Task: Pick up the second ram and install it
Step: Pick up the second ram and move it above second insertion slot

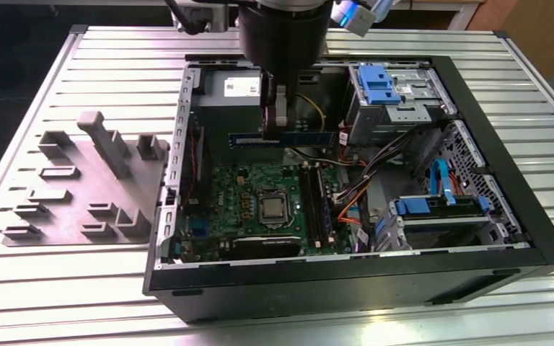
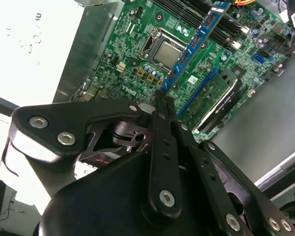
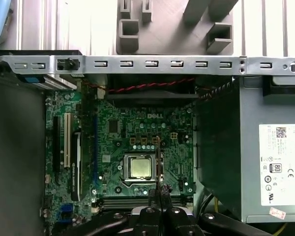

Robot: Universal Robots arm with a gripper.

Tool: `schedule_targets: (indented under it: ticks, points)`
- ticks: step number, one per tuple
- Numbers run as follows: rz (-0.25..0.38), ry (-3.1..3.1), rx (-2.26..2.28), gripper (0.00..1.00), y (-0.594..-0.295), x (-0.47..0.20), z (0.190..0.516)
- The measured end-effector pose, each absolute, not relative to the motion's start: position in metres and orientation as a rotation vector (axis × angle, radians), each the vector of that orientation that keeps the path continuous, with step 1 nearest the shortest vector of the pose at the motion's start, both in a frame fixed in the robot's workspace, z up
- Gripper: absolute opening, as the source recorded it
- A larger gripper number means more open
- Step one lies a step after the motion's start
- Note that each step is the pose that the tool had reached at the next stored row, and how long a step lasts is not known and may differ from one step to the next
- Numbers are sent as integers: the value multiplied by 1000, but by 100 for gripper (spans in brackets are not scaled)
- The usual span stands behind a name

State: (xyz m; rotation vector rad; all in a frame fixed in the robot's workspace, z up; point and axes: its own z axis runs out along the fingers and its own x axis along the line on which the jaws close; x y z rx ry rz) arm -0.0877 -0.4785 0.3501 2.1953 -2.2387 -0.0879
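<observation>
The second ram point(image 1: 301, 137), a thin dark blue stick, hangs level above the open computer case, over the green board point(image 1: 248, 189). My gripper point(image 1: 275, 132) is shut on it near the middle of its length. In the second wrist view the ram point(image 2: 194, 42) juts out from the closed fingertips point(image 2: 160, 101) over the board. Seen edge-on in the first wrist view, the ram point(image 3: 159, 162) is a thin line beside the processor socket point(image 3: 139, 167), held by my gripper point(image 3: 160, 189). The black memory slots point(image 1: 317, 205) lie below, toward the exterior view's right.
A grey plastic fixture point(image 1: 84, 180) with upright blocks stands on the slatted table at the exterior view's left. Inside the case are drive cages with blue latches point(image 1: 383, 83), loose cables point(image 1: 349, 198) and a second blue-handled bay point(image 1: 436, 205). The case walls point(image 1: 354, 270) ring the board.
</observation>
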Motion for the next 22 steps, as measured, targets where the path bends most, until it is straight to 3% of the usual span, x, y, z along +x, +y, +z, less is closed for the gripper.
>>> schedule_targets:
  ticks: [22]
  points:
    - [-88,-2239,2195,11,-481,-88,315]
